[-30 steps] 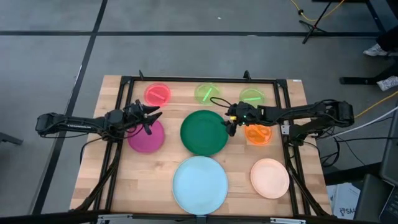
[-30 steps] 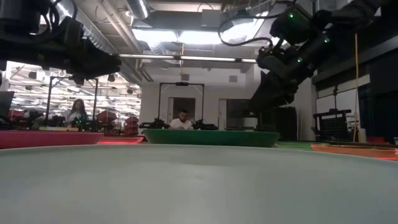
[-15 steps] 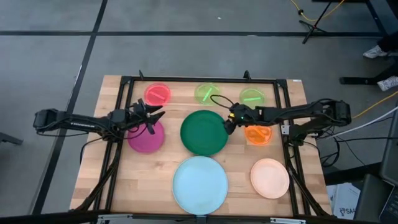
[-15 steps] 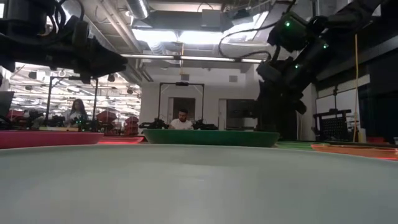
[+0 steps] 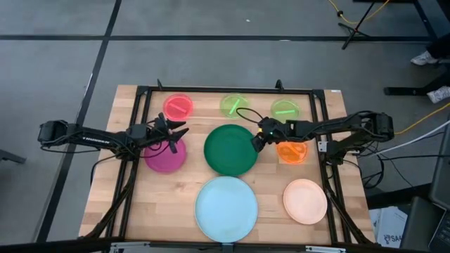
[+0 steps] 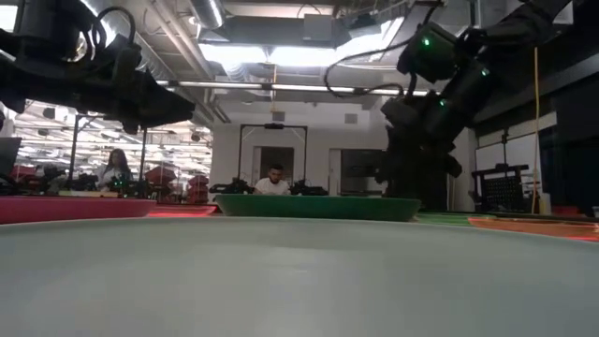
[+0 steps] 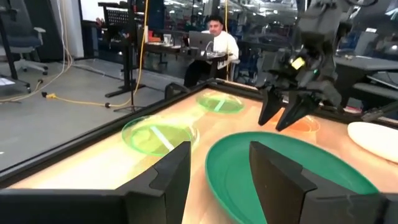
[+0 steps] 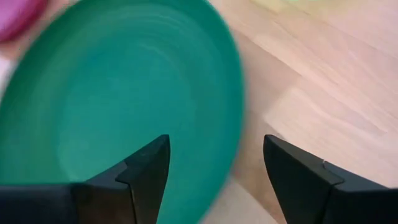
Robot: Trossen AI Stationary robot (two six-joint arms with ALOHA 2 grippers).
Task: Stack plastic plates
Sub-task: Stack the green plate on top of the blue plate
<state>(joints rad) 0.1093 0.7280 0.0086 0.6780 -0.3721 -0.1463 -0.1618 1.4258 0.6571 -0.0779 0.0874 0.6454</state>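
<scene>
Dark green plate, lying flat at the worktop centre, has the right claw spread open just above its right rim, nearest it, while the left claw, also open, hovers over the magenta plate beside it.

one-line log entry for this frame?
left gripper: open, over magenta plate | right gripper: open, at dark green plate rim | nothing stacked
</scene>
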